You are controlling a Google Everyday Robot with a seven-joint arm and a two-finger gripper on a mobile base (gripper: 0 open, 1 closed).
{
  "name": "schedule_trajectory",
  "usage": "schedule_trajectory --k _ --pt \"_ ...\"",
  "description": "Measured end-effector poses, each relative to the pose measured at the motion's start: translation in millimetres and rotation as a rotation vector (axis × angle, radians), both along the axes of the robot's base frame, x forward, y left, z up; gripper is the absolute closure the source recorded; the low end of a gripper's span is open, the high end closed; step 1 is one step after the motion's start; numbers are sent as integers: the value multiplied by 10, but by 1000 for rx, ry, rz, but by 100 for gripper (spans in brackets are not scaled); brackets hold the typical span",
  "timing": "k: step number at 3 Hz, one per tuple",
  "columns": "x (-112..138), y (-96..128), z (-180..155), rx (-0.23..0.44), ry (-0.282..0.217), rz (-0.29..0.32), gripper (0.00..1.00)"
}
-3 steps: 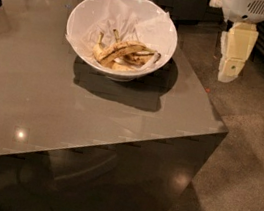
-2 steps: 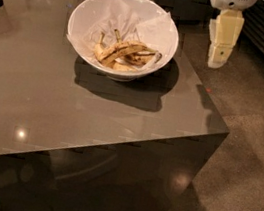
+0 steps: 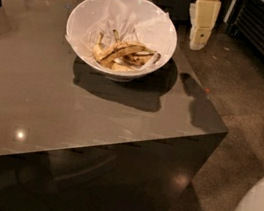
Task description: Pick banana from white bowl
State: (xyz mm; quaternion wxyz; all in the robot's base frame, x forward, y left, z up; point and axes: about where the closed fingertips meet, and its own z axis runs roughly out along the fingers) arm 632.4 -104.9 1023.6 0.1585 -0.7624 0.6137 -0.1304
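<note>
The banana [image 3: 125, 50] lies in the white bowl [image 3: 82, 54], on crumpled paper [image 3: 153, 27] and across shorter, paler bananas [image 3: 100, 51]. The bowl sits toward the far right part of the grey surface [image 3: 45, 107]. The gripper [image 3: 203, 24] hangs to the right of the bowl, past the surface's edge and clear of everything (open or closed, I cannot tell). It holds nothing visible.

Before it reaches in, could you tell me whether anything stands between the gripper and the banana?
Only the bowl, at its right rim, lies between them. The gripper hangs to its right; the banana rests inside on paper among other bananas, uncovered.
</note>
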Motion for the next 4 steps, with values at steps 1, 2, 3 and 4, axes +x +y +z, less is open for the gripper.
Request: schedule_trajectory --k 1,2,3,4 --pt "114 119 -35 43 -13 28 0" --pt "266 267 -124 52 3 60 0" --pt "436 417 -227 36 23 105 0" --pt "568 524 -285 24 27 140 0"
